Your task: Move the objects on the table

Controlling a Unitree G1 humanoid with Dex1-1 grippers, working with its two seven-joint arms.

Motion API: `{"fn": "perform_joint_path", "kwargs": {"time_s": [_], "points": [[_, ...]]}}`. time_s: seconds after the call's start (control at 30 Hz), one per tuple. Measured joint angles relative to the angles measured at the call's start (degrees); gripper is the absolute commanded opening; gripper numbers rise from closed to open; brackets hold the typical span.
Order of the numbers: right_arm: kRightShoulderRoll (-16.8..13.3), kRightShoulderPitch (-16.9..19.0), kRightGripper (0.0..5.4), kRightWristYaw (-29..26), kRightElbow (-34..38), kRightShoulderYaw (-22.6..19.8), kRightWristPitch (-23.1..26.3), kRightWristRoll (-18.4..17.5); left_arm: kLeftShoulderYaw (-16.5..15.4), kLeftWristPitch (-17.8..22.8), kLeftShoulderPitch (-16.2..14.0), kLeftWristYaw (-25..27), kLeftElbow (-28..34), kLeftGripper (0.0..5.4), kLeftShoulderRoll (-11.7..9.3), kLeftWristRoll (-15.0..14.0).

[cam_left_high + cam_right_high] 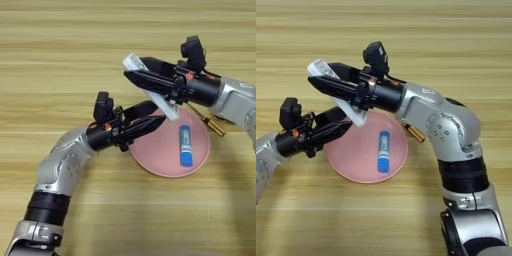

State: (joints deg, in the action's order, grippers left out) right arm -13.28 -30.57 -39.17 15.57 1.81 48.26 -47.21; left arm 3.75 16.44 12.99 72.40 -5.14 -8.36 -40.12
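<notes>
— Two arms over the table (60, 60): how much room?

— Plenty. Bare wood far, near and left. My right gripper (131, 70) is clamped on the white remote control (150, 87), tilted above the pink plate's (165, 167) far-left rim.

— And the plate?

— It holds only the blue tube (185, 145), lying right of centre.

— Your left gripper (159, 120)?

— Over the plate's left rim, fingers slightly apart, empty. The screwdriver's amber handle (216, 127) shows just right of the plate.
</notes>
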Motion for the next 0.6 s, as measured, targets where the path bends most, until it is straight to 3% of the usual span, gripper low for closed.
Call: {"fn": "perform_joint_path", "kwargs": {"time_s": [0.6], "points": [[2.0,2.5,2.91,0.2,-0.2,4.5,-1.6,2.1,0.6,-0.1,-0.5,0.8,0.2,4.18,0.4,-0.3]]}}
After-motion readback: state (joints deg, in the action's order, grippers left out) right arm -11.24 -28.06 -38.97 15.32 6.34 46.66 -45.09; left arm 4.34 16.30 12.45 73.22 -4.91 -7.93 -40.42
